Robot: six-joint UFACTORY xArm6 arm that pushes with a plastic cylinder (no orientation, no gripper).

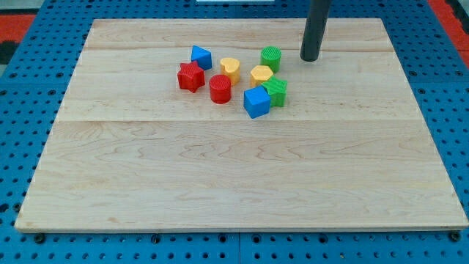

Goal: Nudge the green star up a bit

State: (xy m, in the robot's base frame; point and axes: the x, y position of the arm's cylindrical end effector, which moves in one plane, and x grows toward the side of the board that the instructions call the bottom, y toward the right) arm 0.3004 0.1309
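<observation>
The green star (277, 91) lies on the wooden board (242, 169), in the cluster of blocks in the upper middle. It touches a blue cube (256, 102) at its lower left and a yellow block (261, 75) just above it. My tip (309, 58) is on the board up and to the right of the green star, apart from it. A green cylinder (271, 57) stands to the left of the tip, with a gap between them.
A yellow heart-like block (230, 69), a red cylinder (220, 89), a red star (190, 76) and a small blue block (201, 57) lie to the left in the cluster. Blue pegboard (22, 147) surrounds the board.
</observation>
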